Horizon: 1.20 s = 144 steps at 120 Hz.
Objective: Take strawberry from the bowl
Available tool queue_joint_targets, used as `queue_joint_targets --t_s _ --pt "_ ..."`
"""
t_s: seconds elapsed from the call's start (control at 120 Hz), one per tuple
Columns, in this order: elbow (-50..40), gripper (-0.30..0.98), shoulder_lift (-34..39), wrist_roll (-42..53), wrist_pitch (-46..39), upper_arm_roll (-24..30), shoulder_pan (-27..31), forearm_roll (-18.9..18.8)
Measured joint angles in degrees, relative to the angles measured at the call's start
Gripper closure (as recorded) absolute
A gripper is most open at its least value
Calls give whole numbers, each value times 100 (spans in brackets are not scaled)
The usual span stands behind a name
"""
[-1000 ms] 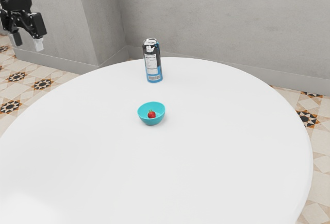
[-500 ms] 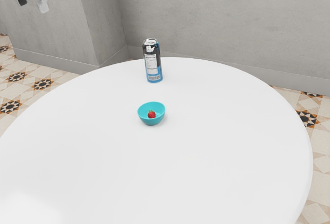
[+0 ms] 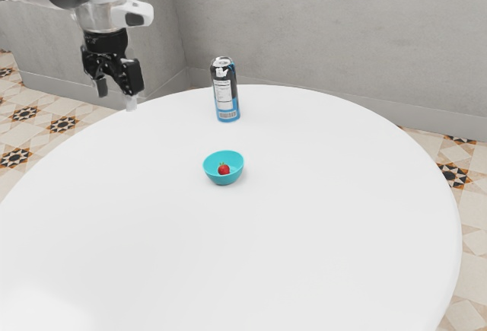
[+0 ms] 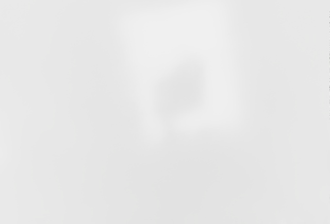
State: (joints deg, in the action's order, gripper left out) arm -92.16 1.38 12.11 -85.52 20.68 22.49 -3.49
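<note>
My gripper [image 3: 116, 95] hangs in the upper left of the exterior view, pointing down, with its two fingers apart and nothing between them. It is well away from the turquoise bowl [image 3: 223, 178], which sits upright on the white table. A small red strawberry [image 3: 224, 170] with a bit of green on top lies inside that bowl. In the wrist view I see a plain pale surface [image 4: 180, 172] with soft lighter and darker patches; neither bowl nor strawberry can be made out in it.
A tall black and blue can [image 3: 226, 95] stands on the round white table [image 3: 304, 232], behind the bowl toward the grey wall [image 3: 319, 34]. The table's curved edge runs below my gripper at the exterior view's left.
After rising toward the top left corner, my gripper has come down and moved toward the exterior view's right, with more of the arm now showing. Bowl, strawberry and can have stayed put.
</note>
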Motion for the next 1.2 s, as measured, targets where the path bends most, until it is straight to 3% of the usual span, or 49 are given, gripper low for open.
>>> queue_joint_targets --t_s 0.117,0.3,0.617,0.783,0.933,1.05,1.2 --pt "-1074 0 -562 -276 -1202 -20 -270 251" --pt "-1653 0 -977 -858 -2374 -53 161 410" --pt "786 0 -3181 -1534 -2823 -1262 -1219 127" --pt "1744 0 -4152 -1751 -2738 -1404 -1602 126" --pt "1977 0 -4421 -2056 -2662 -1483 -1651 617" --pt "2008 1 -4481 -2303 -2633 -1500 -1651 797" --pt "2453 21 -4691 -2555 -2469 -1555 -1697 848"
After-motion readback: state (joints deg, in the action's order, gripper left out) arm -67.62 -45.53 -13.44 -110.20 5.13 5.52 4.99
